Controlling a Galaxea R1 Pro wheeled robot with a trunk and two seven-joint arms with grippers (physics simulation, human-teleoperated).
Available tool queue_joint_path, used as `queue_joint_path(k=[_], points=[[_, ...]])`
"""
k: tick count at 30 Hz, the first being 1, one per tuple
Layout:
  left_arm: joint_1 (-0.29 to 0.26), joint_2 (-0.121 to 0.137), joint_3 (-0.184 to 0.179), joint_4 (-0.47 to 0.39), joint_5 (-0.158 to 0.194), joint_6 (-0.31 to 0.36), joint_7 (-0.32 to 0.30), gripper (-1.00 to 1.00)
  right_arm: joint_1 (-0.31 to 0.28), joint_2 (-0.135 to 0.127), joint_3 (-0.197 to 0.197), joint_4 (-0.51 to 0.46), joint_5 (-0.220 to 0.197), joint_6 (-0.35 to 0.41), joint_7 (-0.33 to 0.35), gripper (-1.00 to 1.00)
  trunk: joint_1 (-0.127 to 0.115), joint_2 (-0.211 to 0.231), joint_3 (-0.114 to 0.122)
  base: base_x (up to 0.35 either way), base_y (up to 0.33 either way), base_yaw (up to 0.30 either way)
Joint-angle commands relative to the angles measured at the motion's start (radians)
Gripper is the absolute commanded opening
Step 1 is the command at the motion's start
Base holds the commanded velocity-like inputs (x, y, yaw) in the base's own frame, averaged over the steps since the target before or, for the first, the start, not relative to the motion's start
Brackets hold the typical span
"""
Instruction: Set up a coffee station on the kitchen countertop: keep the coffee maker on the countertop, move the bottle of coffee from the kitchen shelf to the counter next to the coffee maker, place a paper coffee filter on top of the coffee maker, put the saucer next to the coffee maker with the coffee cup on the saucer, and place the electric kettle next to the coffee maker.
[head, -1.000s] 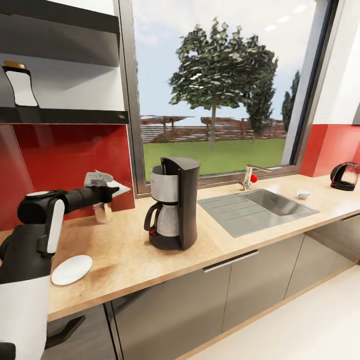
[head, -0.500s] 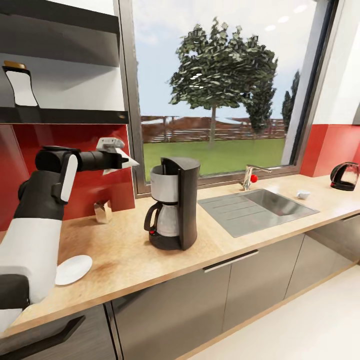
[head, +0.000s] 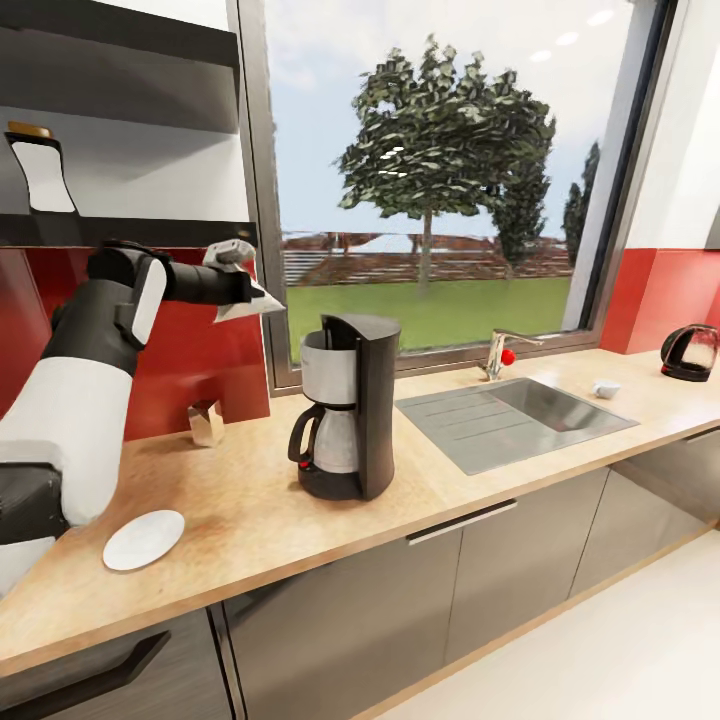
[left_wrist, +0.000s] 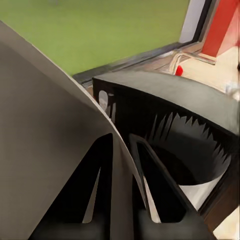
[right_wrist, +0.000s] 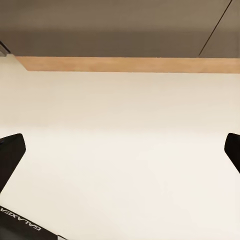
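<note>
The only legible writing is "GALAXEA", in white capitals on the black body of the right gripper (right_wrist: 120, 150), whose two dark fingertips stand far apart at the picture's edges with nothing between them, over a smooth cream floor (right_wrist: 120, 140) beside grey cabinet fronts. The left gripper (head: 243, 290) is raised in front of the glossy red backsplash (head: 180, 330), its black fingers (left_wrist: 150, 175) closed on the paper coffee filter (head: 250, 298), a thin white crinkled cone that curves as a broad grey sheet in the left wrist view (left_wrist: 45, 150). It hangs up and to the left of the coffee maker (head: 345, 420), a tall black machine with a silver-grey basket and steel carafe on the light wood kitchen countertop (head: 250, 520). The flat round white saucer (head: 143, 539) lies near the counter's front edge. The bottle of coffee (head: 40, 170), dark with an amber cap and blank white label, stands on the thin dark kitchen shelf (head: 150, 232). Past the steel sink (head: 520, 415) sit the small white coffee cup (head: 605, 388) and the glossy dark electric kettle (head: 690, 352).
</note>
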Motion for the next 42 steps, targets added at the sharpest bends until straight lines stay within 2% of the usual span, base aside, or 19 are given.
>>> queue_joint_path(k=[1,3,5,7,9,12,18,19,25,42], points=[[-0.022,-0.013,-0.003,0.041,-0.001,0.003,-0.003,-1.0,-0.001,-0.001,0.004,0.0,0.004,-0.003,-0.001,1.0,0.0,-0.001,-0.001,0.0,0.0,0.0],[-0.039,-0.025,-0.008,0.078,-0.001,0.003,-0.003,-1.0,-0.001,-0.001,0.004,0.0,0.004,-0.003,-0.002,1.0,0.0,-0.001,-0.001,0.0,0.0,0.0],[-0.053,-0.039,-0.028,0.115,-0.001,0.003,-0.003,-1.0,-0.001,-0.001,0.004,0.0,0.003,-0.003,-0.002,1.0,0.0,-0.001,-0.001,0.0,0.0,0.0],[-0.062,-0.059,-0.08,0.139,-0.001,0.003,-0.004,-1.0,-0.001,-0.001,0.004,0.0,0.003,-0.003,-0.002,1.0,0.0,-0.001,-0.001,0.0,0.0,0.0],[-0.065,-0.068,-0.121,0.148,-0.001,0.003,-0.004,-1.0,-0.001,-0.001,0.004,0.0,0.004,-0.003,-0.003,1.0,0.0,-0.001,-0.001,0.0,0.0,0.0],[-0.068,-0.08,-0.157,0.154,-0.001,0.003,-0.004,-1.0,-0.001,-0.001,0.004,0.0,0.004,-0.003,-0.003,1.0,0.0,-0.001,-0.001,0.0,0.0,0.0],[-0.068,-0.084,-0.167,0.151,0.0,0.003,-0.009,-1.0,-0.001,-0.001,0.004,0.0,0.004,-0.003,-0.003,1.0,0.0,-0.001,-0.001,0.0,0.0,0.0],[-0.069,-0.083,-0.167,0.149,0.0,0.003,-0.04,-1.0,-0.001,-0.001,0.004,0.0,0.004,-0.003,-0.003,1.0,0.0,-0.001,-0.001,0.0,0.0,0.0],[-0.069,-0.079,-0.165,0.146,0.0,0.003,-0.112,-1.0,-0.001,-0.001,0.004,0.0,0.004,-0.003,-0.003,1.0,0.0,-0.001,-0.001,0.0,0.0,0.0],[-0.069,-0.076,-0.163,0.146,-0.001,0.002,-0.125,-1.0,-0.001,-0.001,0.004,0.0,0.004,-0.003,-0.003,1.0,0.0,-0.001,-0.001,0.041,-0.021,0.0]])
